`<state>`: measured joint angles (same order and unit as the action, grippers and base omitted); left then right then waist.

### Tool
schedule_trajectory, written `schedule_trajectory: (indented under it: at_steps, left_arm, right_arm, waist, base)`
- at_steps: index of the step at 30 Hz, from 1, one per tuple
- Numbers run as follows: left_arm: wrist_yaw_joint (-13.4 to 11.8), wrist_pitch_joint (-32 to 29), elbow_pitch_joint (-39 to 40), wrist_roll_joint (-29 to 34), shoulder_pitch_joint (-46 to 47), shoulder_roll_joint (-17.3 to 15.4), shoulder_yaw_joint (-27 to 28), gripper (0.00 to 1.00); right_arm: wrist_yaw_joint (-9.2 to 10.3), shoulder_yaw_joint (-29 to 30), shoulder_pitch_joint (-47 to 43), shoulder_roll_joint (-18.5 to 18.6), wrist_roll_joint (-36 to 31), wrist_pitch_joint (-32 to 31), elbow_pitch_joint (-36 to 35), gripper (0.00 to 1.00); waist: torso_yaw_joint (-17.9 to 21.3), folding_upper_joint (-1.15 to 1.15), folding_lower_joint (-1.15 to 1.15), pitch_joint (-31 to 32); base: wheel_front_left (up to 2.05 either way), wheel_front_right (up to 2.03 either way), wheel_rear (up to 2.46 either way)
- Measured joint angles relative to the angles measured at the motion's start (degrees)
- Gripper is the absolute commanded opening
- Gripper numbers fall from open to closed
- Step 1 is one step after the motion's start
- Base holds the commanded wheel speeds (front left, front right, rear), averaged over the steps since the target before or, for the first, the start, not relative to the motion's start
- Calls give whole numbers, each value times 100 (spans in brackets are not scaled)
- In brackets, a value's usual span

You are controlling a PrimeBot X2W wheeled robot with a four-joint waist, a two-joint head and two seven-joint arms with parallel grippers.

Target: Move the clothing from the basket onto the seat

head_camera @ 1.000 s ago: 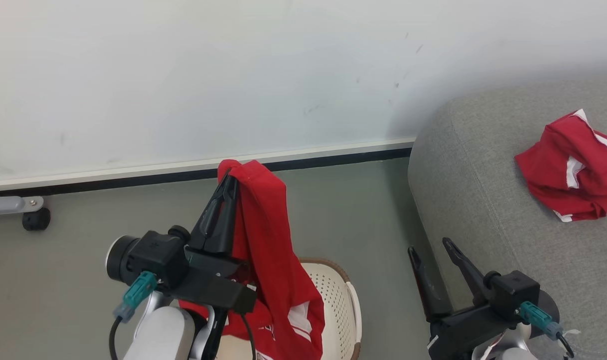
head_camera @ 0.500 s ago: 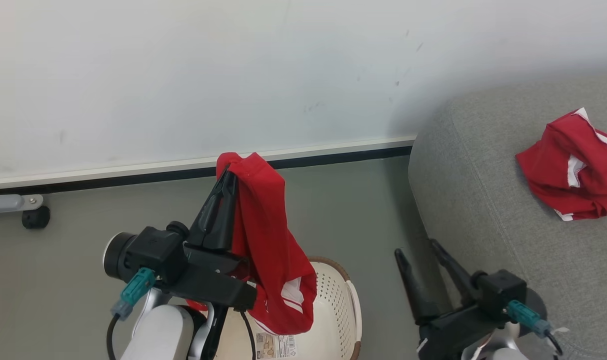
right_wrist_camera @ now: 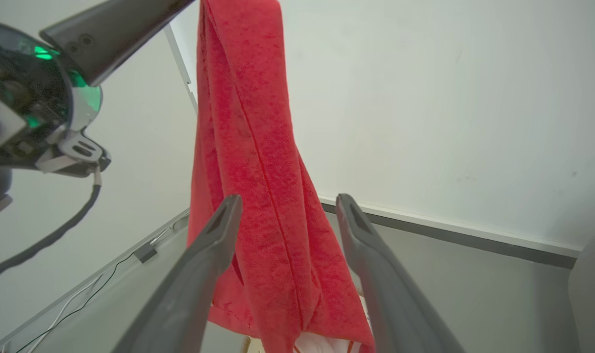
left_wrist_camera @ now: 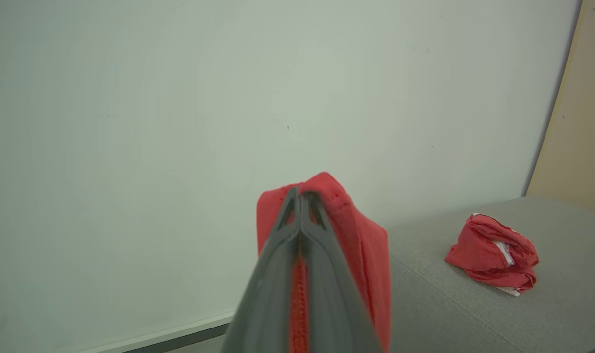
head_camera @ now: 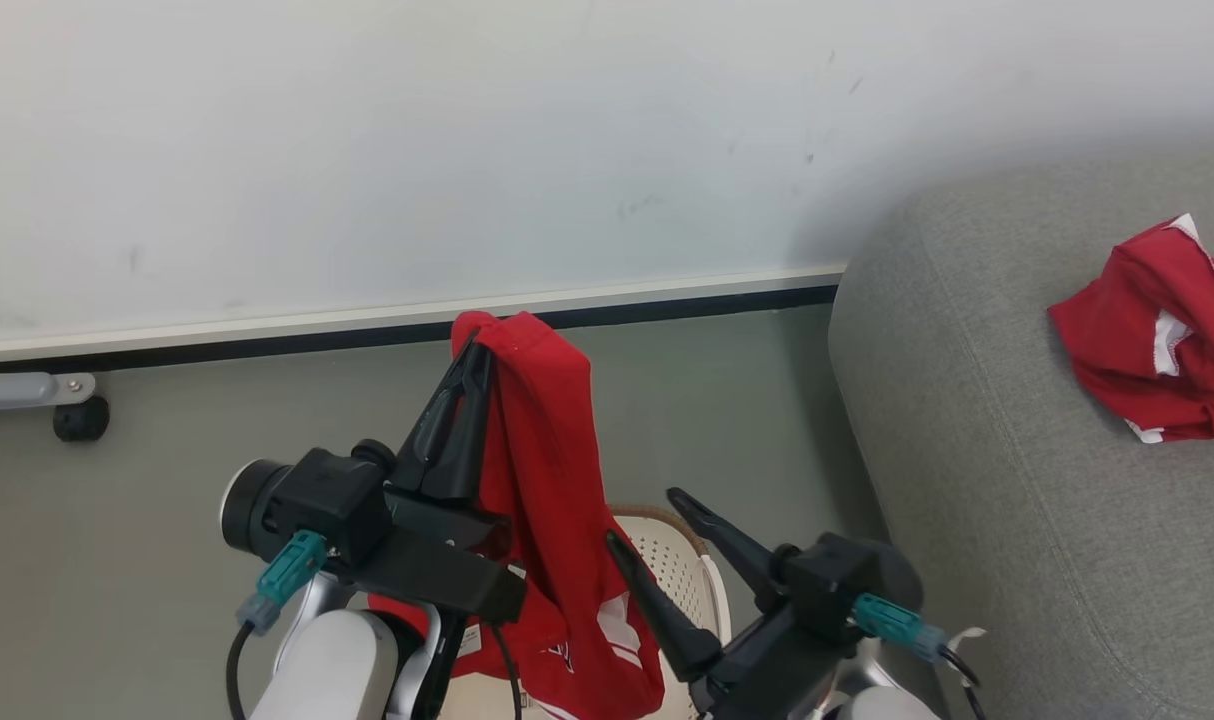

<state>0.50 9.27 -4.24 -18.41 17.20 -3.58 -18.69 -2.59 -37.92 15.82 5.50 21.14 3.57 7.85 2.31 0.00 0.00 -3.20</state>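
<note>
Your left gripper (head_camera: 475,345) stands raised above its pale forearm (head_camera: 327,665), fingers pinched together on the clothing (head_camera: 552,450), tips pointing up. Your right gripper (head_camera: 647,518) sits lower, fingers spread apart, angled up-left.

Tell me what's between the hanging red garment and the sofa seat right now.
In the head view, the open right gripper stands between the hanging clothing and the seat, over the basket; the rest is bare grey floor.
</note>
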Motion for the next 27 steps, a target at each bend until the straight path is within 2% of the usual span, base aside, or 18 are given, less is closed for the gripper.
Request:
schedule_trajectory:
  at_steps: [10, 22, 27]
  left_arm:
    - [0, -70, 78, 0, 46, 10, -73, 0]
    - [5, -111, 154, 0, 157, 18, -225, 0]
    - [10, -111, 170, 0, 197, 22, -286, 0]
  right_arm:
    - [-198, -336, 714, -107, 1, -111, 649, 100]
    - [-299, -665, 1608, -163, 68, -132, 1630, 100]
    - [-304, -990, 1858, -158, 299, -37, 1705, 100]
  waist:
    - [-82, 0, 0, -97]
    - [-188, 0, 0, -196]
    - [-224, 0, 0, -213]
  base:
    - [0, 0, 0]
    - [0, 0, 0]
    - [0, 0, 0]
